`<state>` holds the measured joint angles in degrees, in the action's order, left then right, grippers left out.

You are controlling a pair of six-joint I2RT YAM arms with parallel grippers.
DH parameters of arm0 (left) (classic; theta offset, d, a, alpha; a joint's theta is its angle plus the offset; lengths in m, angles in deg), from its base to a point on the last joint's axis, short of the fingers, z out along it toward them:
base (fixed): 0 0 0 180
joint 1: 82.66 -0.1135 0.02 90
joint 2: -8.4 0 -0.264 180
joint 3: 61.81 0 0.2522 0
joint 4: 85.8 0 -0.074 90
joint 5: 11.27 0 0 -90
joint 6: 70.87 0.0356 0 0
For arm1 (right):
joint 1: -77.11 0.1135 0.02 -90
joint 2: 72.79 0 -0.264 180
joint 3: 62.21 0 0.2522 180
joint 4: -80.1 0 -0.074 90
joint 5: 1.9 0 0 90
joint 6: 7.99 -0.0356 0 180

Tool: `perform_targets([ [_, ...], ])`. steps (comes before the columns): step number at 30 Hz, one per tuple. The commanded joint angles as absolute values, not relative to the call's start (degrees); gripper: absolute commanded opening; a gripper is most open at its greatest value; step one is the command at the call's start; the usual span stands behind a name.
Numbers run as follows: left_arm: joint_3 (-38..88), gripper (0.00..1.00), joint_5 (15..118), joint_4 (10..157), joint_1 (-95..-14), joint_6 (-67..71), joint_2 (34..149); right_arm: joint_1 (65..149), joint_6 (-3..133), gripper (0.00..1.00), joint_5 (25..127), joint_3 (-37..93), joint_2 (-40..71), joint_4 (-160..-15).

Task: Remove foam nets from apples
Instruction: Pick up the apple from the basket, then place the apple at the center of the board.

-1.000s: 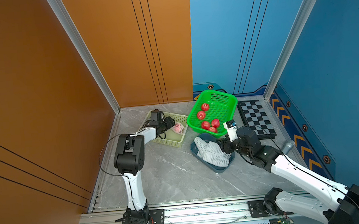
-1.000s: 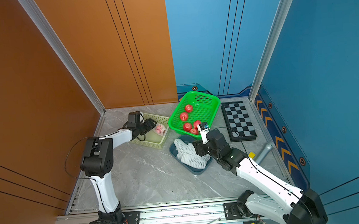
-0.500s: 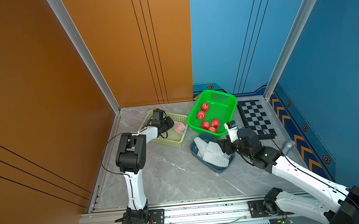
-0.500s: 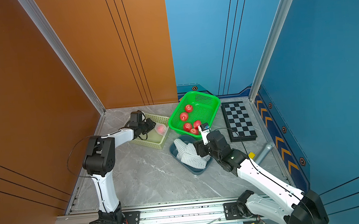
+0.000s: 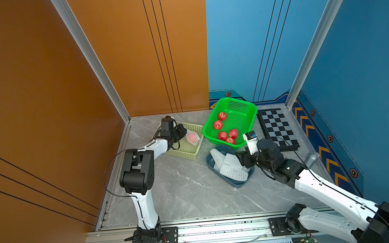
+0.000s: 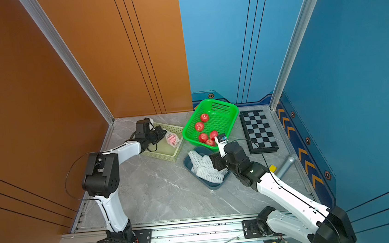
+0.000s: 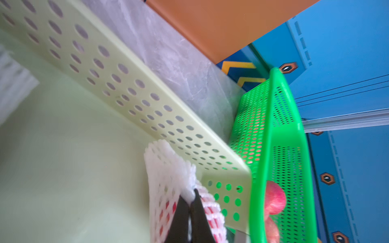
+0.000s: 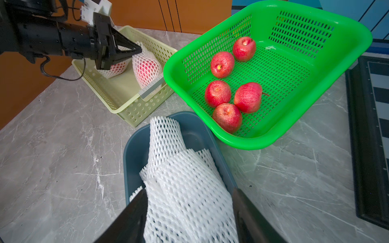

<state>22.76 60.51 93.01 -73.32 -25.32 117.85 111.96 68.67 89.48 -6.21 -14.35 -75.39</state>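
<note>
Green basket point(image 8: 347, 31) holds five bare apples point(image 8: 222, 64); yellow basket point(image 8: 126, 109), two netted. Left pincer point(image 8: 137, 50) pinches one net point(image 8: 147, 69). Tub point(image 8: 134, 147) holds loose nets point(image 8: 189, 168); right pincer point(image 8: 189, 191) spread.

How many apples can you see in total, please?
7: five bare apples in the green basket, two netted apples in the pale yellow basket, one partly behind the left gripper. More may be hidden.

A grey marbled tabletop point(image 5: 183, 192) fills the lower middle of both top views. On it, from left to right, sit a pale yellow perforated basket point(image 5: 182, 155), a green basket point(image 5: 228, 99) and a chessboard point(image 5: 277, 127). A dark blue tray point(image 5: 236, 183) lies just below the green basket, and a grey cylinder point(image 5: 312, 159) lies near the right edge.
</note>
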Motion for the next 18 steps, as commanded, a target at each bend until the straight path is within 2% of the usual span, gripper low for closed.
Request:
perform_targets([
  [1, 19.98, 0.0, 56.25, 97.96, -74.69, -28.4, 112.56, 112.35, 69.27, 0.65, 89.6, -7.08, -14.41, -76.3],
  [12, 5.09, 0.0, 53.23, 99.92, -76.78, -32.53, 93.74, 112.94, 70.06, 0.65, 86.73, -7.44, -13.38, -78.08],
  [18, -7.49, 0.0, 57.94, 93.33, -74.97, -32.05, 77.03, 116.65, 72.89, 0.65, 81.49, -7.26, -10.65, -82.41],
])
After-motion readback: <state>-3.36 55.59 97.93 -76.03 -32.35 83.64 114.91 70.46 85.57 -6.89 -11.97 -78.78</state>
